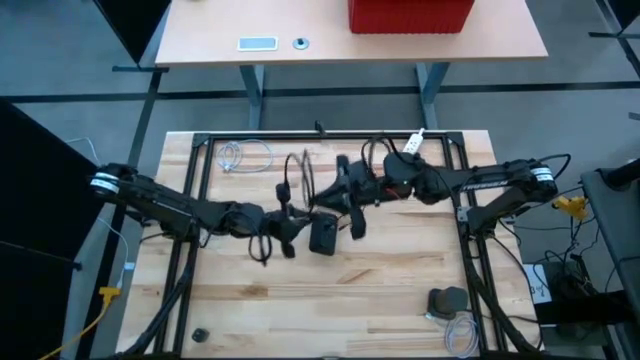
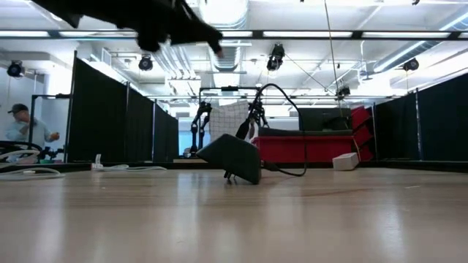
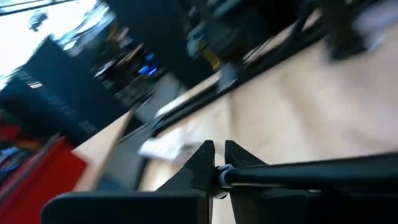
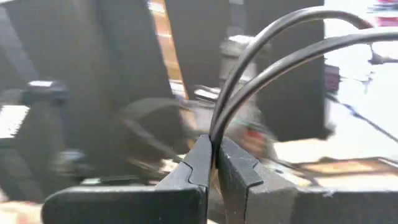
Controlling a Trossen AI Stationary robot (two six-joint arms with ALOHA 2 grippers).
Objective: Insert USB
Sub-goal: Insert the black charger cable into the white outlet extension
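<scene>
A black cable (image 1: 303, 172) loops over the table's middle, and a small black box (image 1: 323, 237) sits there tilted, one edge on the wood (image 2: 235, 158). From the box a black cable (image 2: 284, 102) arches up and drops to the table. My left gripper (image 1: 283, 222) hovers just left of the box, shut on a black cable. My right gripper (image 1: 342, 196) is just beyond the box, shut on a doubled black cable. Whether these are one cable does not show, and no USB plug or port can be made out. My left gripper (image 3: 221, 163) pinches a black cable (image 3: 292, 172) between its two fingers; the fingers lie across it. The cable runs straight off to one side of the fingers, lifted above the table. My right gripper (image 4: 215, 157) pinches two strands of black cable (image 4: 219, 127) between its fingertips. Both strands rise from the fingers and curve away in an arch, clear of the table.
A white cable coil (image 1: 246, 156) lies far left, a white adapter (image 1: 414, 143) far right, a grey object (image 1: 447, 299) with a white cord (image 1: 461, 335) near right. A black metal frame (image 1: 203, 170) borders the work area. Bare wood lies along the near edge.
</scene>
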